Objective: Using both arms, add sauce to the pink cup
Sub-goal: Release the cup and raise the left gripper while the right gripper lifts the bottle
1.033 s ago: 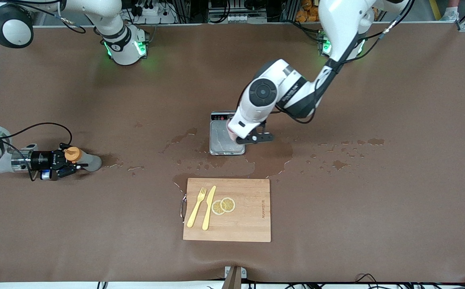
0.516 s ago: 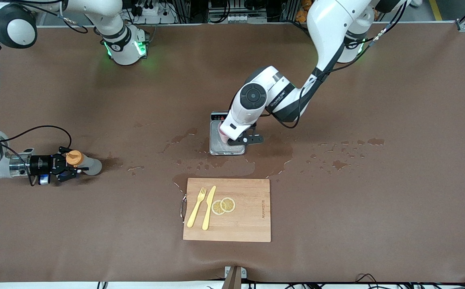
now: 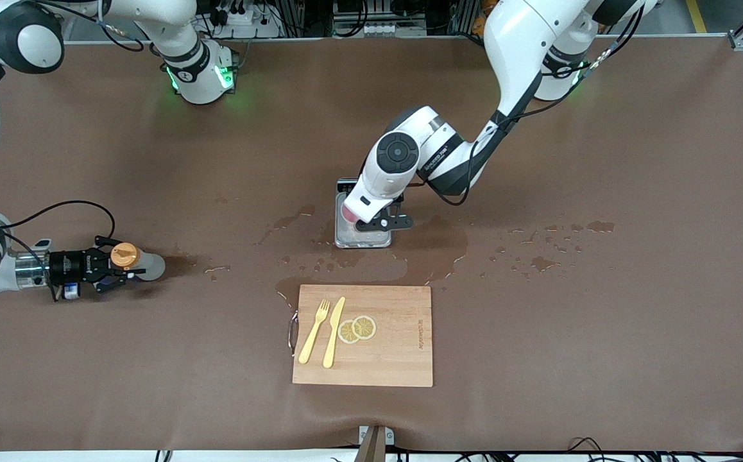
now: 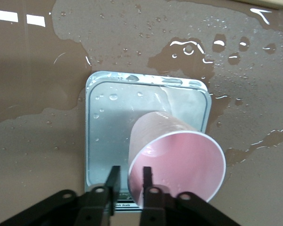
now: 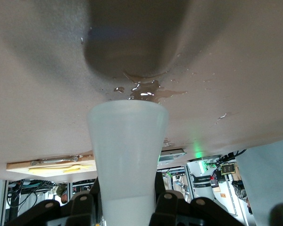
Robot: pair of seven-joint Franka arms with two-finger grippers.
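Centre of the front view: the pale pink round-rimmed plastic cup point(image 4: 179, 160) stands on the wet grey metal scale point(image 4: 108, 122). The left gripper point(image 4: 130, 175) sits over its rim, fingers point(image 4: 114, 179) parted astride the wall, with one clear of it (so not clamping). At the frame's edge by the right arm's end, the right gripper point(image 3: 115, 264) clenches the small translucent greyish squeeze bottle with an orange nozzle cap point(image 3: 144, 262) – tilted, cap up, low over the brown bench point(image 3: 538, 321) – near some wet spots
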